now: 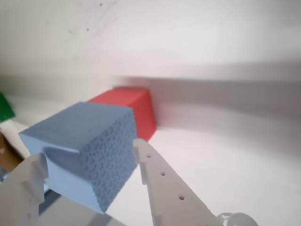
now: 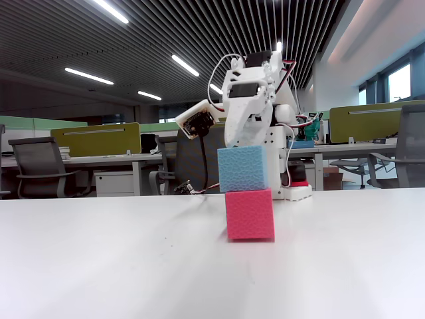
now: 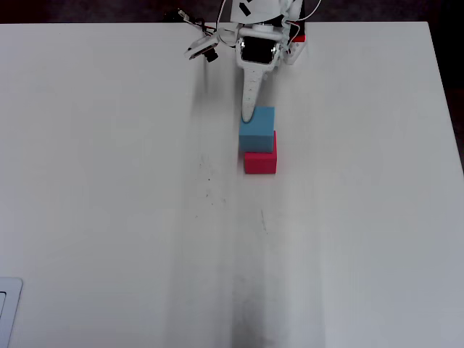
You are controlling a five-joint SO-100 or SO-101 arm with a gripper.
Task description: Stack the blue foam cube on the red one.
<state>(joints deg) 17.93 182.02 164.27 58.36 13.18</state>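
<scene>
Jaws: white plastic two-finger jaws (image 1: 91, 162) were closed onto the light sky-blue porous foam cube (image 1: 84, 150), one finger on each side face; in wrist view the grip sat on the near part of the cube, not its centre.
Blue cube pos: held up off the bench; in fixed view its base (image 2: 243, 169) looked level w/ or just touching the top of the pinkish-red porous foam cube (image 2: 250, 213). Contact vs. small gap: couldn't tell.
Offset: blue sat shifted to the left of red in fixed view, and toward the arm in overhead view (image 3: 257, 130), so part of red's top (image 3: 260, 162) stayed uncovered.
Red cube: stood flat on the white bench (image 3: 109, 217), free of the jaws.
Risk 1: if let go w/ this offset, blue prob. overhangs and could tip or slide off the arm-side edge.
Risk 2: foam is light & grippy, so it might cling to a finger on opening and get dragged.
Risk 3: pushing down or fwd to correct could shove red across the smooth bench.
Surroundings: arm base (image 2: 289, 189) stood close behind the stack; little room to back out.
</scene>
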